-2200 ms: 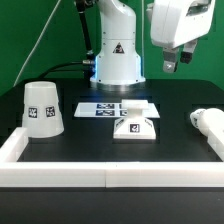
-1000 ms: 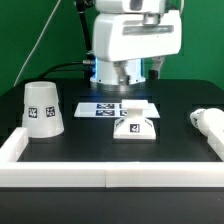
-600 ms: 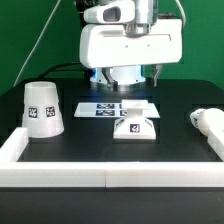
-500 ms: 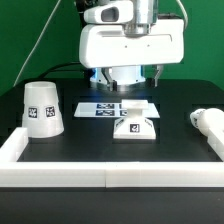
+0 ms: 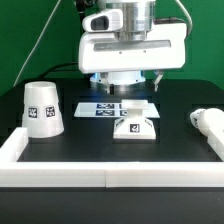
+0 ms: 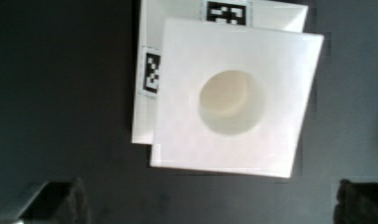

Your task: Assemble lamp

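Observation:
The square stepped lamp base (image 5: 135, 124) stands in the middle of the black table. In the wrist view the base (image 6: 230, 100) shows from above, with its round socket. The cone shade (image 5: 42, 108) stands at the exterior view's left. The rounded bulb (image 5: 208, 120) lies at the exterior view's right edge. My gripper (image 5: 128, 84) hangs above and just behind the base, open wide and empty. In the wrist view the gripper (image 6: 207, 204) shows only two dark fingertips (image 6: 54, 200), far apart and clear of the base.
The marker board (image 5: 100, 108) lies flat behind the base. A raised white frame (image 5: 110, 178) borders the table's front and sides. The robot pedestal (image 5: 122, 78) is mostly hidden behind my gripper's white body.
My gripper has swung in from the exterior view's upper right to the centre and come down over the base. The lamp parts have not moved.

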Available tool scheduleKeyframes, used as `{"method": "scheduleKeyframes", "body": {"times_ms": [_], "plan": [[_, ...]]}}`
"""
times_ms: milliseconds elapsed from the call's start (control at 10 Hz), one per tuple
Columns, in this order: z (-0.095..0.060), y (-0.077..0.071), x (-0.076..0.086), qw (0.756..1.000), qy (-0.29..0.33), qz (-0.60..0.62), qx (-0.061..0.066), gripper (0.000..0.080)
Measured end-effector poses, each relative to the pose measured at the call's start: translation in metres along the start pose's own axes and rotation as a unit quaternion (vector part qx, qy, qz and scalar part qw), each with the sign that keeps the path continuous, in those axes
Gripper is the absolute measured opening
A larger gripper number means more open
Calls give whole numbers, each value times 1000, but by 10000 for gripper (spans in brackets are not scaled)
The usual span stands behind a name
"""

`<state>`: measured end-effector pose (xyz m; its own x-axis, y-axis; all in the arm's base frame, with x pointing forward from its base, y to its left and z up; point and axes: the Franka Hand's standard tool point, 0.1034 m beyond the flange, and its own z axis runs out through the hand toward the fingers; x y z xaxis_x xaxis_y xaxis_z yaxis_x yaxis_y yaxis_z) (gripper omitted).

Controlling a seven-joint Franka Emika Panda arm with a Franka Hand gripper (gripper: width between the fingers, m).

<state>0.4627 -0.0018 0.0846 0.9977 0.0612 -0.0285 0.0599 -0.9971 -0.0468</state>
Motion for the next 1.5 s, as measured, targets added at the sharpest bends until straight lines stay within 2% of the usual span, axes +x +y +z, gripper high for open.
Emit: {"method": "scheduleKeyframes", "body": {"times_ms": [500,1200,1300,1500], "plan": [[21,-10,-8,1000,-7,-5,0,700],[41,-10,-12,1000,4,-17,-2,679],[40,-10,-12,1000,4,-17,-2,533],[41,-10,-12,1000,4,-17,-2,534]]}}
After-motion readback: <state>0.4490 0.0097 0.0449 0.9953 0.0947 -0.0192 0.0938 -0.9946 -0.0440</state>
